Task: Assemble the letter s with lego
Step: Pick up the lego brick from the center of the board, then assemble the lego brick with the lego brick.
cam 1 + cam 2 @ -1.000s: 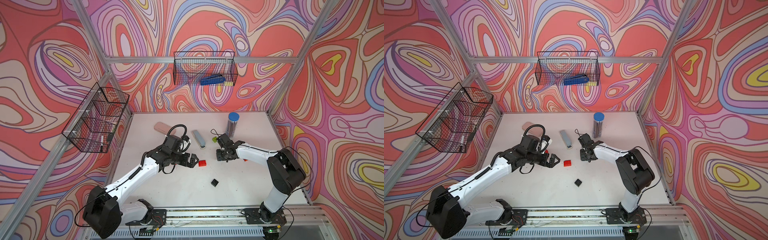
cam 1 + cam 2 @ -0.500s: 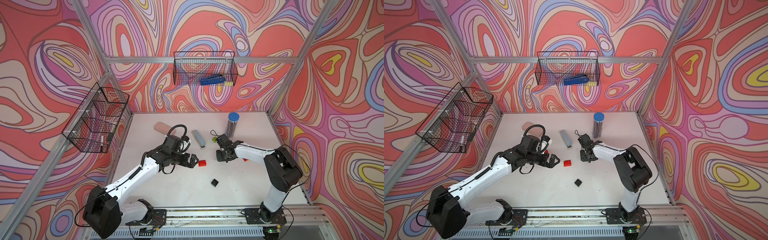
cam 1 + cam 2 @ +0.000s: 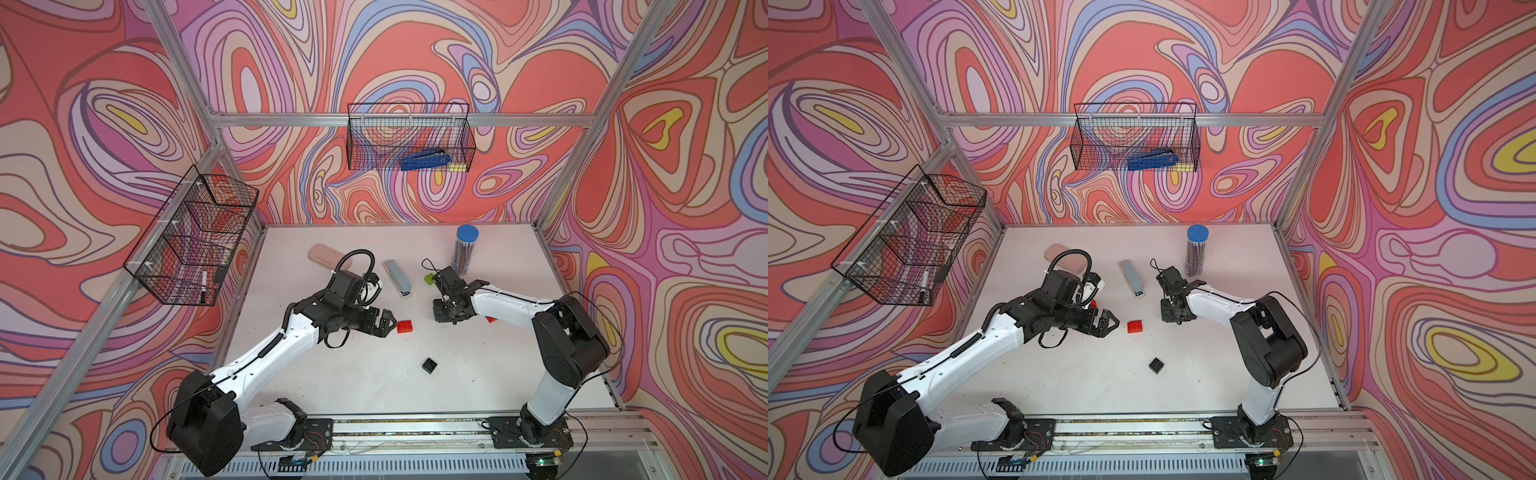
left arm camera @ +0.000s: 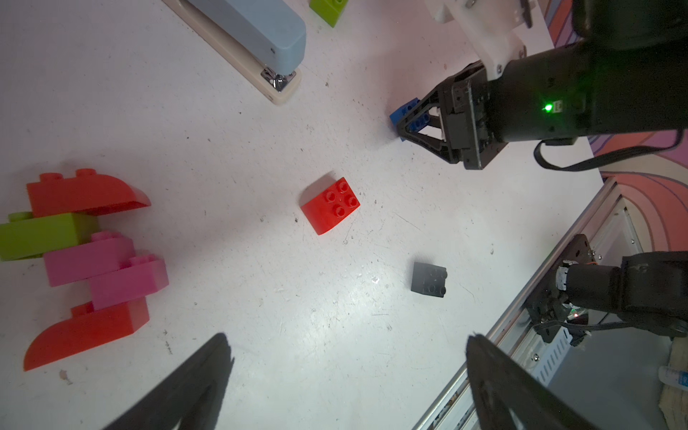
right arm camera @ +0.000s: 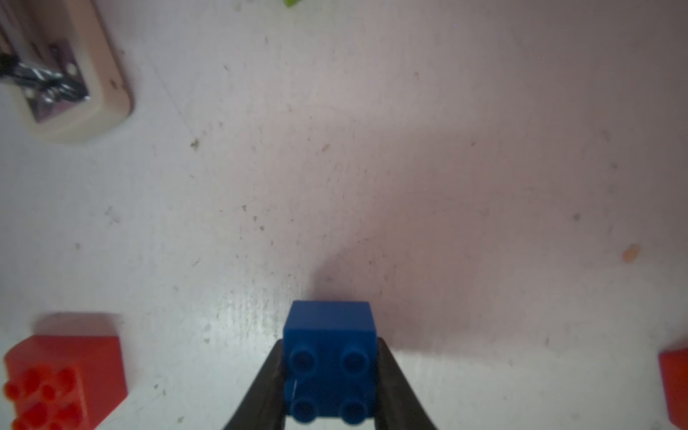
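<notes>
The blue brick (image 5: 327, 327) could twist out on lifting, since the right claw (image 5: 329, 348), closed on it near the stapler (image 3: 397, 279), holds it at the tips. That arm points steeply down at the table (image 3: 353, 386). The left claw (image 4: 348, 342) gapes wide, empty, farther from the stapler.

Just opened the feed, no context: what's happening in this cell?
Lego S build in progress. The right gripper is shut on a blue brick, down at the table. The left gripper is open, pointed at a loose red brick and not touching it. A partial stack of red, lime and pink bricks lies flat near the left gripper. A black brick and a lime brick lie loose.
</notes>
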{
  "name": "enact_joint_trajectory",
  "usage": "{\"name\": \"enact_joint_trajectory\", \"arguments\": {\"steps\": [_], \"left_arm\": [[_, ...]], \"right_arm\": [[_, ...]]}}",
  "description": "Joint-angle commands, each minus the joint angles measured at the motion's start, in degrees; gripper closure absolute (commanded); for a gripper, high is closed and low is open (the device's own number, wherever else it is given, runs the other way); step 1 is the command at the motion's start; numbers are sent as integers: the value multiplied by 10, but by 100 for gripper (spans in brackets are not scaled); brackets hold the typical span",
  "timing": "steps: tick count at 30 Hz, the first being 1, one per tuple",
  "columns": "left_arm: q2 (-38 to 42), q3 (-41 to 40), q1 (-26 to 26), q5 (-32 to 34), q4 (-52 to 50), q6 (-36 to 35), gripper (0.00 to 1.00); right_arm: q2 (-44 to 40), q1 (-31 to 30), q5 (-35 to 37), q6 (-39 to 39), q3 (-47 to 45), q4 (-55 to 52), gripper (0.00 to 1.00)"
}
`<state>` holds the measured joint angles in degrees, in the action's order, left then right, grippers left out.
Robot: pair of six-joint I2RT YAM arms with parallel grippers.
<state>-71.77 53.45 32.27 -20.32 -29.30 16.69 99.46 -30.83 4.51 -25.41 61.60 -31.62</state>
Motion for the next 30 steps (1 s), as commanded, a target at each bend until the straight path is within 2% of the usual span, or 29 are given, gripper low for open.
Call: {"name": "enact_joint_trajectory", "arguments": {"steps": [1, 7, 15, 30], "left_arm": [[5, 21, 1, 22, -42, -22, 0], [27, 21, -3, 51, -78, -39, 0], [52, 6, -24, 49, -92, -46, 0], [65, -18, -44, 31, -84, -46, 0]], "right_arm": [[-39, -8, -24, -33, 4, -14, 72], [-49, -72, -29, -85, 28, -40, 71], [-2, -137, -24, -134, 69, -35, 71], [61, -150, 8, -137, 105, -57, 71]]}}
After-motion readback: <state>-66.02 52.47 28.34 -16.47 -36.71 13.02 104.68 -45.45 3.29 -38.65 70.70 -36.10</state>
